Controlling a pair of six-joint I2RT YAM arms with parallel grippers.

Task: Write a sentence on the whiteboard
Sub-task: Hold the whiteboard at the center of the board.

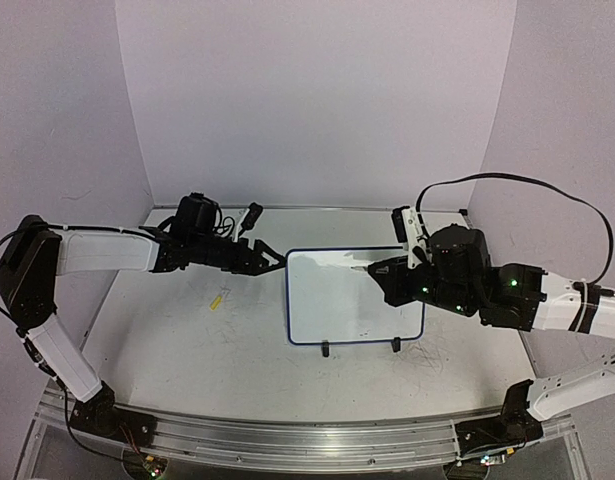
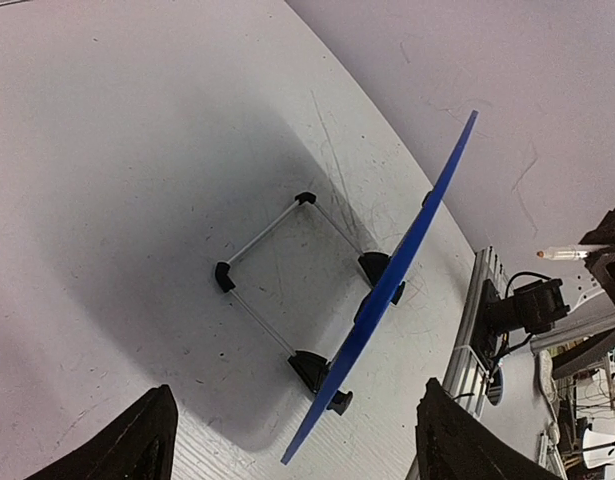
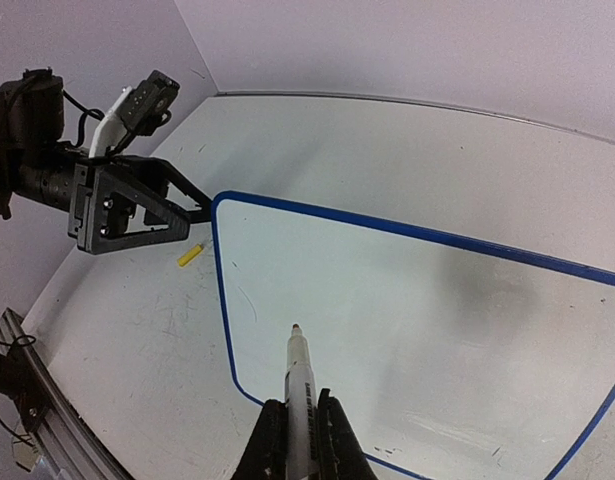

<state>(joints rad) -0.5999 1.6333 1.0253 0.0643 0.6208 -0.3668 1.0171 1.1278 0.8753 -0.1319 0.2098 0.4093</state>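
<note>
The whiteboard [image 1: 353, 300] stands tilted on its black feet at mid-table, blue-framed. Its face [image 3: 407, 310] carries only one faint short stroke; no sentence shows. My right gripper [image 1: 384, 270] [image 3: 299, 400] is shut on a white marker [image 3: 297, 365], whose bare tip hovers well out in front of the board. My left gripper [image 1: 270, 262] [image 2: 296, 388] is open at the board's upper left corner. In the left wrist view the board's edge [image 2: 407, 255] runs between the wide fingers [image 2: 137, 440], touching neither.
A small yellow cap [image 1: 218, 299] [image 3: 190, 256] lies on the table left of the board. The board's wire stand [image 2: 262, 240] reaches behind it. An aluminium rail [image 1: 307, 440] runs along the near edge. Walls close in the back and sides.
</note>
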